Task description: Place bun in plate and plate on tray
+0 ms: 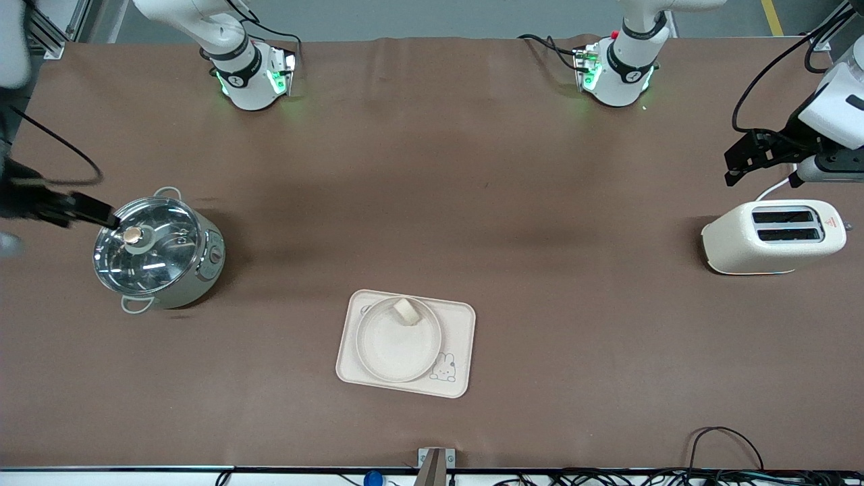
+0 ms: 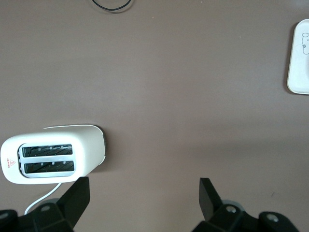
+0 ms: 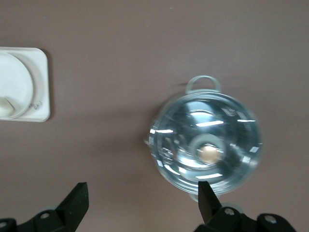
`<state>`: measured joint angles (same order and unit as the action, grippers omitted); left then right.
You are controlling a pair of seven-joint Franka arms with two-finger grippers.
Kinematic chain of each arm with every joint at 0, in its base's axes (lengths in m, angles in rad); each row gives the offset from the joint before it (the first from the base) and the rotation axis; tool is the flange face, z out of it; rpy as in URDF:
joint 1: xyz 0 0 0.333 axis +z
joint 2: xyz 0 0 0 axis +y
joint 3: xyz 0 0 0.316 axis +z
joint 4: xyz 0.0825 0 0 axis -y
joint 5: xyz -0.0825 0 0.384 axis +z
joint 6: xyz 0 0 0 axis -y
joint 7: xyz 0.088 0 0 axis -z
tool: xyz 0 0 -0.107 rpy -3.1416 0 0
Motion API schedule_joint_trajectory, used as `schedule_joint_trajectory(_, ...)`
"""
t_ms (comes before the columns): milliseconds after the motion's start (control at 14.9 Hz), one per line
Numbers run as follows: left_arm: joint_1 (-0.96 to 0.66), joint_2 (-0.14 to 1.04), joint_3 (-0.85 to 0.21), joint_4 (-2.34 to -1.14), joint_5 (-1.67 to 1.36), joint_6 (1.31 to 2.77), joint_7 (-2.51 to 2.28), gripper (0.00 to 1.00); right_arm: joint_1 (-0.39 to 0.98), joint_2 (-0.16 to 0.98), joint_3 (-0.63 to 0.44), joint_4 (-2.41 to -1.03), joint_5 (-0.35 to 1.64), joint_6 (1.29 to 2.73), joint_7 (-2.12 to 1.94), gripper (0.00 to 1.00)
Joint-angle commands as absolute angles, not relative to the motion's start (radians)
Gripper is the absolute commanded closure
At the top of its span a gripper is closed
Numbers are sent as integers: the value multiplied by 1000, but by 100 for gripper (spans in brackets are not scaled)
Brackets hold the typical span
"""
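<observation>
Right gripper (image 1: pixel 101 214) hung over the pot (image 1: pixel 158 251) at the right arm's end of the table, fingers (image 3: pixel 77 203) spread wide, nothing between them. Pot sat with its glass lid on and a knob (image 1: pixel 132 235) at the lid's centre, well apart from the tray (image 1: pixel 406 343). Tray sat mid-table, nearer the front camera than the pot. Plate (image 1: pixel 398 339) lay on the tray, covering most of it, with the rabbit drawing (image 1: pixel 443 368) showing just beside the plate's rim. Bun (image 1: pixel 406 310) sat in the plate, at the rim edge farthest from the front camera. Toaster (image 1: pixel 773 236) stood well apart from the tray, toward the left arm's end, slots up. Left gripper (image 1: pixel 742 164) hung over the table just beside the toaster, fingers (image 2: pixel 77 198) apart and empty.
</observation>
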<state>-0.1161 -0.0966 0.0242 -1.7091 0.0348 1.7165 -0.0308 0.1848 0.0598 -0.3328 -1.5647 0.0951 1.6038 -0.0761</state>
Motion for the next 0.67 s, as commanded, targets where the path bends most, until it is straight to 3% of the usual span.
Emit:
schedule_joint_trajectory(0,-112,-92,26,-1690,17,1700,-15,0,80,-23,-178,-1631,-10,1606,-106,0)
schedule_joint_trajectory(606,-112,-89,28,-1681,21,1700,-28,0,75,-23,-147,-1624,-29,1608,-123,0)
